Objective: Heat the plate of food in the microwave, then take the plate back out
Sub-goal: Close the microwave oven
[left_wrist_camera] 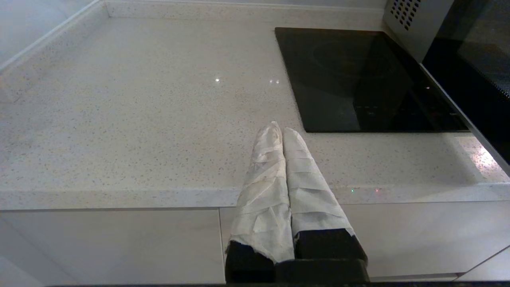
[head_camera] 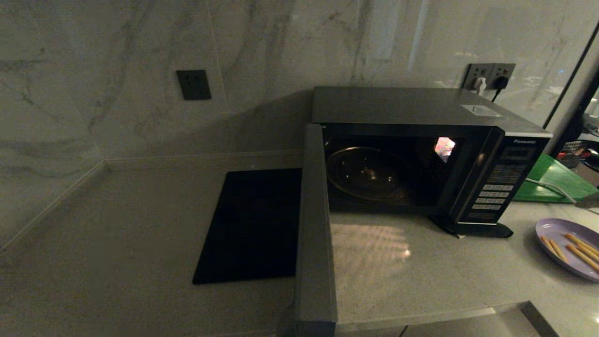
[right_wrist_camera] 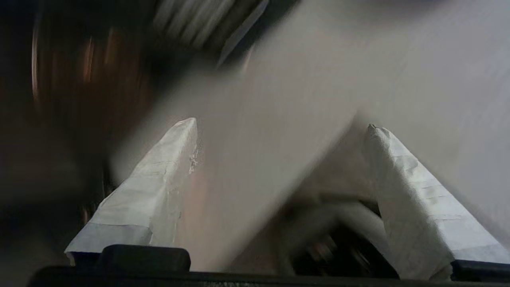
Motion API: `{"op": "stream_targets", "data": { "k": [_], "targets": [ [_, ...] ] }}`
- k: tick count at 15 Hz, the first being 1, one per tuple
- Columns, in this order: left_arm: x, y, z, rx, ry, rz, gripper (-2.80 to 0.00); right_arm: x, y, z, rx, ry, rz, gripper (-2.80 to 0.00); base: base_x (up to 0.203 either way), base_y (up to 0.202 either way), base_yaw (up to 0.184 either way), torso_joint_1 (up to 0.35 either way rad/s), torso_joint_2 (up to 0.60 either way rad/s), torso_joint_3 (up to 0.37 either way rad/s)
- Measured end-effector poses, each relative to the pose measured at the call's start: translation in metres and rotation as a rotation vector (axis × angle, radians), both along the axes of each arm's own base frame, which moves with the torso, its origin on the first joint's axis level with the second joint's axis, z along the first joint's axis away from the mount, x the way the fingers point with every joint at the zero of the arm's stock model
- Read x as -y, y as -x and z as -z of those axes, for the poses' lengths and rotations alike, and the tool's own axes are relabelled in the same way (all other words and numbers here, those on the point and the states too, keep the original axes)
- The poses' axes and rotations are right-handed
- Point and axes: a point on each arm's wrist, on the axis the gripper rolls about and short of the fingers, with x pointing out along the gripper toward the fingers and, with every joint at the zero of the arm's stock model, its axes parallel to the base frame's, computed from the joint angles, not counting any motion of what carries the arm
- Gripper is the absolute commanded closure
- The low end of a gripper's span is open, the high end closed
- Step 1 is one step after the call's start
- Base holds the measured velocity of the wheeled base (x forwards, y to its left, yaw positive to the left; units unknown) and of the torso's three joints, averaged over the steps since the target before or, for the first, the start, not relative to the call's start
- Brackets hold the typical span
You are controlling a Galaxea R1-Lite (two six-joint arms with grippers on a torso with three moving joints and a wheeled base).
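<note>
The microwave [head_camera: 421,154] stands on the counter with its door [head_camera: 314,224] swung wide open to the left. Inside, only its bare glass turntable [head_camera: 367,174] shows. The plate of food [head_camera: 557,229], light purple with a few orange-tan sticks [head_camera: 580,252], sits on the counter to the right of the microwave, at the head view's edge. Only the tip of my right gripper shows in the head view. My left gripper [left_wrist_camera: 281,127] is shut and empty above the counter's front edge, left of the open door [left_wrist_camera: 478,79]. My right gripper [right_wrist_camera: 281,123] is open with nothing between its fingers; its surroundings are blurred.
A flat black slab [head_camera: 255,224] lies on the counter left of the microwave door, and it also shows as a dark slab [left_wrist_camera: 366,79] ahead of my left gripper. A green board [head_camera: 557,182] with a pale cord across it lies behind the plate. Wall sockets [head_camera: 489,75] sit behind the microwave.
</note>
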Motion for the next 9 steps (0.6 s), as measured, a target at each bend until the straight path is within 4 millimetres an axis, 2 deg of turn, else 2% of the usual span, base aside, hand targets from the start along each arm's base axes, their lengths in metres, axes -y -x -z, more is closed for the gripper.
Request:
{"op": "stream_targets", "data": {
  "k": [2, 4, 5, 9],
  "targets": [
    [0.000, 0.000, 0.000, 0.000, 0.000, 0.000, 0.00, -0.032, 0.031, -0.009, -0.034, 0.034, -0.130, -2.80, 0.000, 0.000, 0.000, 0.000, 0.00, 0.000],
    [0.000, 0.000, 0.000, 0.000, 0.000, 0.000, 0.00, -0.043, 0.056, -0.017, -0.064, 0.053, -0.192, -2.80, 0.000, 0.000, 0.000, 0.000, 0.00, 0.000],
    [0.000, 0.000, 0.000, 0.000, 0.000, 0.000, 0.00, -0.046, 0.065, -0.021, -0.071, 0.058, -0.218, 0.00, 0.000, 0.000, 0.000, 0.000, 0.00, 0.000],
    [0.000, 0.000, 0.000, 0.000, 0.000, 0.000, 0.00, -0.051, 0.080, -0.035, -0.042, 0.088, -0.263, 0.00, 0.000, 0.000, 0.000, 0.000, 0.00, 0.000]
  ]
}}
